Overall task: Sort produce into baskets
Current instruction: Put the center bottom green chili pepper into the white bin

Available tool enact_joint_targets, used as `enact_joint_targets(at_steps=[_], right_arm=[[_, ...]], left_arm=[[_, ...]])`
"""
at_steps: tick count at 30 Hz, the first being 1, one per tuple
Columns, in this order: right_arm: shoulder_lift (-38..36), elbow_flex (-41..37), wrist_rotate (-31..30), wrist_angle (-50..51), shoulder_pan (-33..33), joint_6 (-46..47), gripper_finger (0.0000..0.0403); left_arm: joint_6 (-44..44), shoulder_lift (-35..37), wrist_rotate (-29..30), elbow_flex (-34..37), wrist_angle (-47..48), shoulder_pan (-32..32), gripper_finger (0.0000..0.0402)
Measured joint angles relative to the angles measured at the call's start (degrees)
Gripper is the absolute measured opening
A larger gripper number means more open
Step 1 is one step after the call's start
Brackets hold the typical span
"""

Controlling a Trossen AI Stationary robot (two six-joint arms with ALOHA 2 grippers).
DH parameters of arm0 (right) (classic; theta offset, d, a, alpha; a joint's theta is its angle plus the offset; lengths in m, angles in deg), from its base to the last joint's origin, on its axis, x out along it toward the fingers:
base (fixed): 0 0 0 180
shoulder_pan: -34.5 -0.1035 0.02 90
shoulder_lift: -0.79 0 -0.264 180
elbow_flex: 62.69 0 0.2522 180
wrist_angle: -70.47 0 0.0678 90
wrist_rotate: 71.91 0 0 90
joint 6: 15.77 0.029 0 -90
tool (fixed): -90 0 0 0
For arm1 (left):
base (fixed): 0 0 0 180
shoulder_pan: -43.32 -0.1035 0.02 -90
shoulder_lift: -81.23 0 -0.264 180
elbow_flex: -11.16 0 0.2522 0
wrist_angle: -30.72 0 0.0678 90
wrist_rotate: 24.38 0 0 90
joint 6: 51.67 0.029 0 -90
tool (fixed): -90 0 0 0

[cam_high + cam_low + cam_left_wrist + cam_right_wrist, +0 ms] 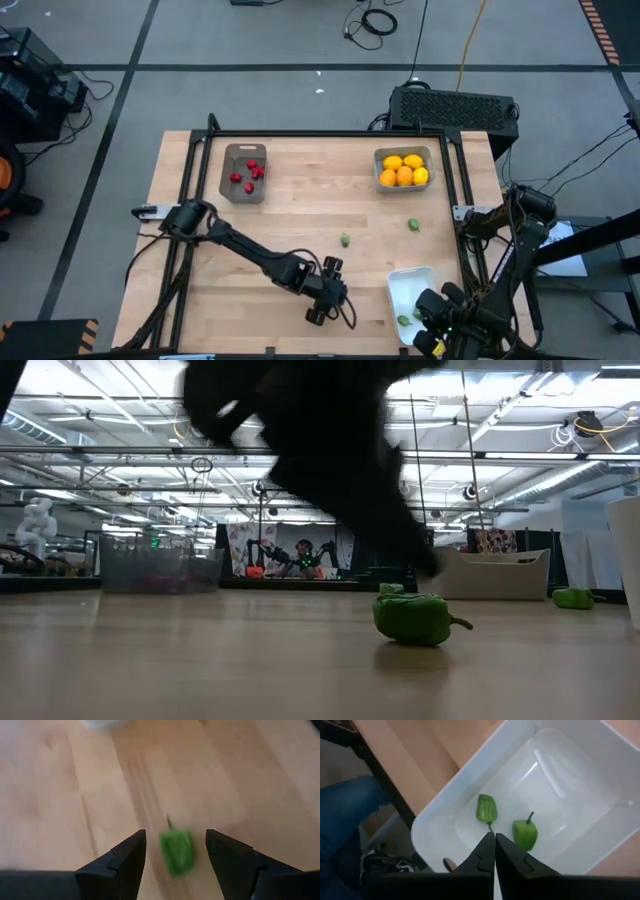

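My left gripper (330, 295) is open near the table's front middle, above a green pepper piece (176, 851) that lies on the wood. Its fingers stand on either side of the piece without touching it. The pepper also shows in the low view (415, 618), under the dark arm. My right gripper (494, 845) is shut and empty over the white basket (400, 278), which holds two green pieces (486, 809) (525, 834). The brown-grey basket (228, 172) holds red pieces (250, 175). The grey-blue basket (380, 168) holds citrus fruits (404, 170).
Two more green pieces lie loose on the wood at mid-table (345, 240) (413, 225). The white basket stands at the table's near right corner, close to the edge (395, 785). A black frame rail (330, 133) runs around the work area.
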Motion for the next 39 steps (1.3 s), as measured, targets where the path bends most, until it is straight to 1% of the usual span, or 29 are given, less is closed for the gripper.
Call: enact_joint_targets(at_steps=[2,7,14,20,24,28,39], right_arm=[[-0.01,0.02,-0.69,-0.32,0.17,-0.07,0.0003],[-0.03,0.02,-1.63,-0.32,0.30,-0.08,0.0004],[-0.05,0.02,-1.57,-0.15,0.29,-0.10,0.0004],[-0.05,0.02,-1.61,-0.16,0.29,-0.06,0.0004],[-0.05,0.02,-1.65,-0.14,0.29,-0.06,0.0004],[-0.05,0.02,-1.65,-0.12,0.29,-0.06,0.0004],[-0.05,0.02,-1.70,-0.07,0.29,-0.07,0.0004]], left_arm=[[-1.26,0.03,-1.41,2.02,-3.07,-0.04,0.0215],[-2.34,-0.10,-1.74,5.94,-8.89,-0.22,0.0215],[-3.39,-0.03,-1.28,7.90,-10.52,-0.55,0.0215],[-4.79,-0.03,-1.12,10.89,-14.63,-0.65,0.0215],[-4.99,-0.01,-1.12,11.40,-15.75,-0.82,0.0213],[-4.96,-0.03,-1.10,11.40,-15.78,-0.80,0.0193],[-4.90,-0.03,-0.50,11.40,-16.10,-0.82,0.0105]])
